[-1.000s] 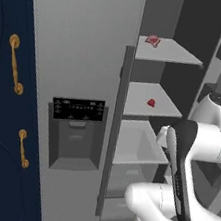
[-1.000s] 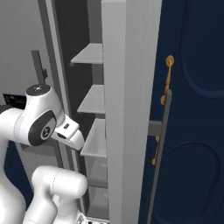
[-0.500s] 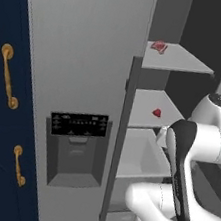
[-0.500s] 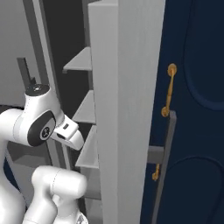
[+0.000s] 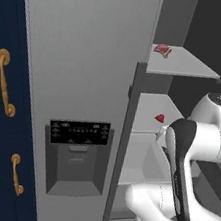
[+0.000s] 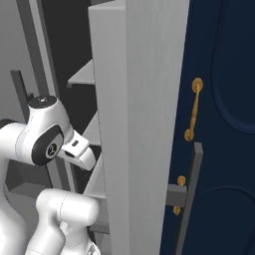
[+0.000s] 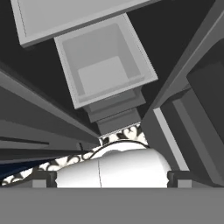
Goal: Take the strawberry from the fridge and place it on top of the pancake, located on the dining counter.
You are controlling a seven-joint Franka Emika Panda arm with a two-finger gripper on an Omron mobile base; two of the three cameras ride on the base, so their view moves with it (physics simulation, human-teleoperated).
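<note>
The grey fridge (image 5: 88, 68) stands with its right side open and its shelves bare to view. On the middle shelf lies the tiny red strawberry (image 5: 159, 118). My arm is folded low in front of the open compartment, its wrist beside the door's edge (image 6: 134, 124). In the hand view my gripper (image 7: 112, 179) points down past a grey drawer (image 7: 105, 65), and its fingertips (image 7: 43, 179) stand wide apart with nothing between them. The strawberry sits above and behind my forearm, apart from the gripper. The pancake and the dining counter are out of view.
A flat pinkish-red meat piece (image 5: 162, 49) lies on the top shelf. The closed door carries a black dispenser panel (image 5: 81, 133) and a long dark handle (image 5: 127, 135). Navy cabinets with gold handles (image 5: 5, 83) flank the fridge on both sides (image 6: 219, 99).
Both base views have shifted and the fridge looms larger, so the base has driven closer. The arm keeps nearly the same folded pose.
</note>
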